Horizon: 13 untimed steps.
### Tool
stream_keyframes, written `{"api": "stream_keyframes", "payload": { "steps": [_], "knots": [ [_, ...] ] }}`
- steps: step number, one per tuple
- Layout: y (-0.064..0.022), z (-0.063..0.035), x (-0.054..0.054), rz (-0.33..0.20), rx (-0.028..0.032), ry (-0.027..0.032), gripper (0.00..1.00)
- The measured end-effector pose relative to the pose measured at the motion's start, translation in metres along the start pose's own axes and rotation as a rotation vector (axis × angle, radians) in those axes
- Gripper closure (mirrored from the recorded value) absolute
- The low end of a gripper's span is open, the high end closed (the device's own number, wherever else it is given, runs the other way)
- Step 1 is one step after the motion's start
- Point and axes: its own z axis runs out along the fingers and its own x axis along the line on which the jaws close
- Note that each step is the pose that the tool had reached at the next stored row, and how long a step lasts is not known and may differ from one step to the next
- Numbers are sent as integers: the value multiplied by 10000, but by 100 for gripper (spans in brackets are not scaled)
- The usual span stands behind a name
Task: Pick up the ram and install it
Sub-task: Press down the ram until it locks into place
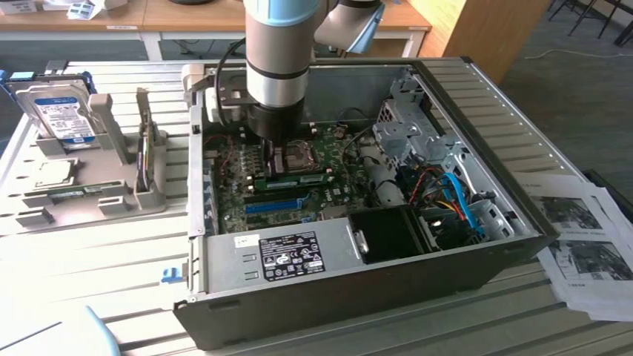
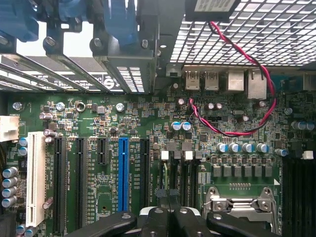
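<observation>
No legible text anywhere. White label w/ black print & cert-type marks on power supply (image 1: 289, 251): too small to read. Blue-white label on hard drive (image 1: 61, 113): print not readable. Printed sheets (image 1: 583, 245) beside PC case: photos, text unreadable. Tiny white silkscreen markings on motherboard (image 2: 148, 123): can't make out.

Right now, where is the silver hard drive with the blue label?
In the exterior view, the hard drive stands upright in the grey holder on the view's left, outside the open computer case.
</observation>
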Motion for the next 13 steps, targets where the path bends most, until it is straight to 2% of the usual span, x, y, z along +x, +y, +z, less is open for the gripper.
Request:
{"api": "stream_keyframes", "payload": {
  "steps": [13],
  "knots": [
    [0,12,4,0,-1,1,91]
  ]
}}
